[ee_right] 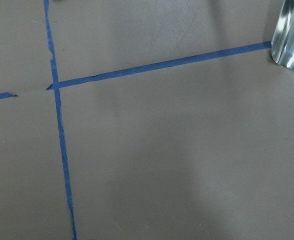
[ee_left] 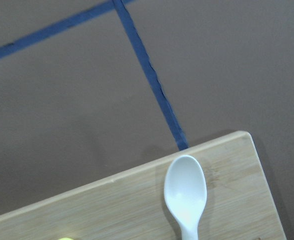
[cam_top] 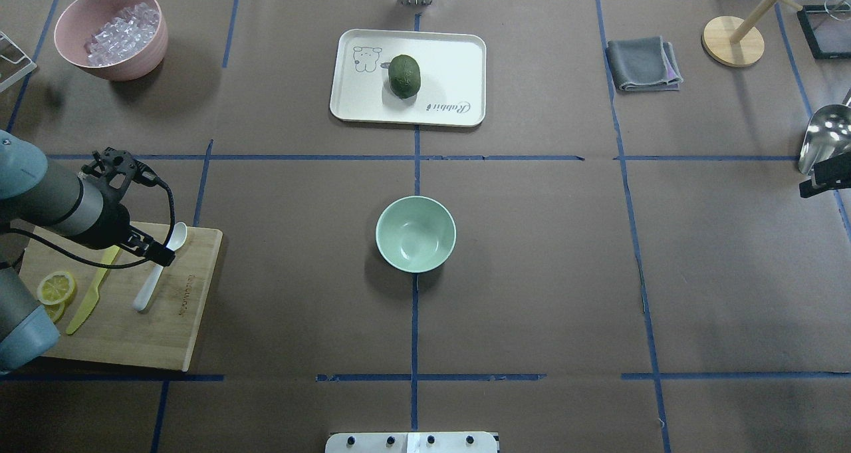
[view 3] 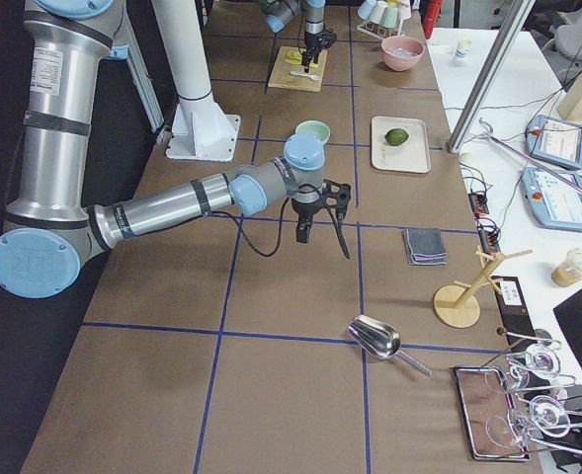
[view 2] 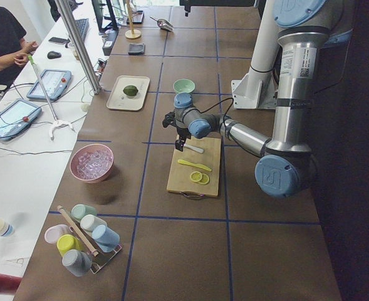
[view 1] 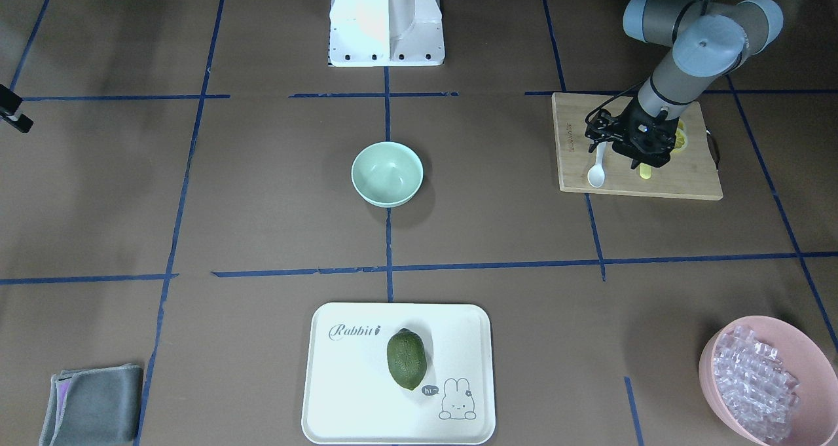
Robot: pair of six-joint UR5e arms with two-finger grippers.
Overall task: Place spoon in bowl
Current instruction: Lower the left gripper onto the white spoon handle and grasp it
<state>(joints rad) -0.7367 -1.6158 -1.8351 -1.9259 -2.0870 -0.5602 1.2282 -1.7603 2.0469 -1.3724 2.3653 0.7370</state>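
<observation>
Over the board's (cam_top: 166,326) spoon (cam_top: 151,281) hang the left fingers (cam_top: 159,253) — wide open.

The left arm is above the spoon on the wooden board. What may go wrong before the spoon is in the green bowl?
1. The spoon lies flat on the cutting board, so the fingers of the left gripper may slide off its thin handle.
2. The yellow knife lies close beside it and might be nudged or caught.
3. The bowl is small; a spoon released off-centre could tip out over the rim.
</observation>
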